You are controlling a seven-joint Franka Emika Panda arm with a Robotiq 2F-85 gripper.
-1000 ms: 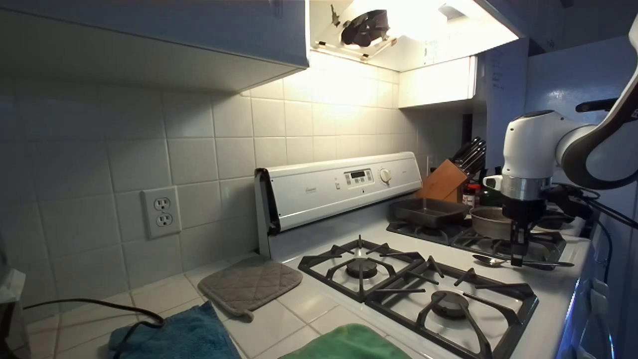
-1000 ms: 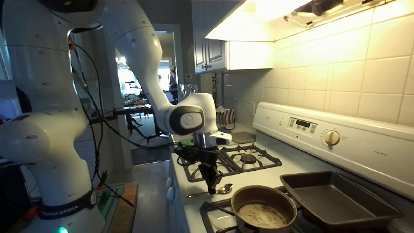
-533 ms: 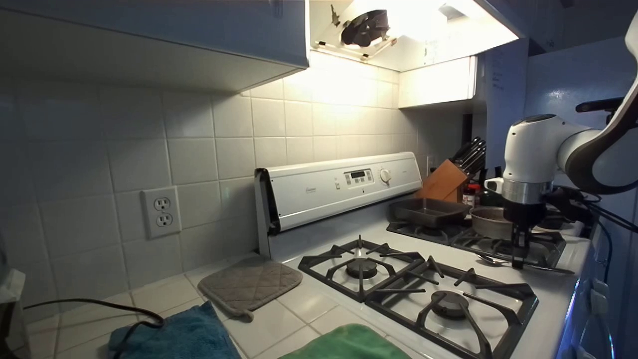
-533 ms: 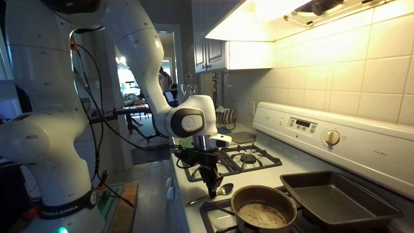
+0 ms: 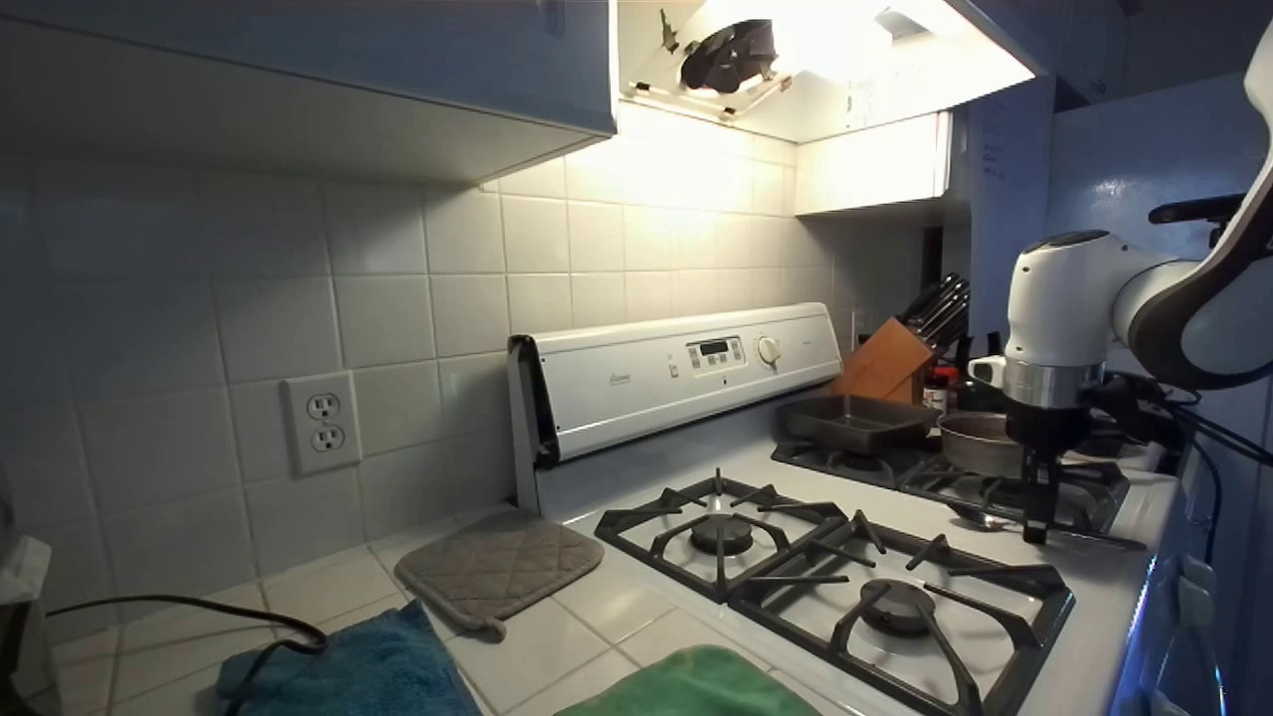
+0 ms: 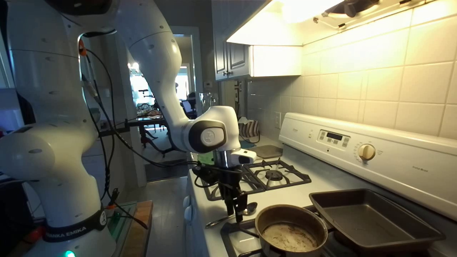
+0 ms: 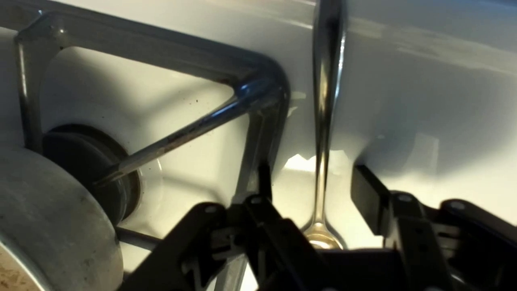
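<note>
A metal spoon (image 7: 323, 101) lies on the white stove top (image 7: 404, 101) beside a burner grate (image 7: 161, 44). My gripper (image 7: 314, 190) is open around its handle, close to the bowl end, and daylight shows between the handle and each of the fingers (image 7: 365, 198). The spoon's bowl is partly covered by the gripper body in the wrist view. In both exterior views the gripper (image 6: 234, 216) points straight down, low over the stove, with the spoon (image 6: 250, 208) crossing beneath it. A metal pot (image 7: 56, 218) stands close by on the grate.
Beside the pot (image 6: 292, 214) is a dark baking pan (image 6: 378, 214). A knife block (image 5: 883, 363) stands behind the pans. Two more grates (image 5: 900, 607) spread across the stove. On the tiled counter lie a grey pot holder (image 5: 502, 562), a blue cloth (image 5: 358, 676) and a green cloth (image 5: 696, 686).
The arm has come down slightly, and the spoon's handle has dropped toward the stove top. The jaws, shut at the spoon before, have spread apart and let it go.
</note>
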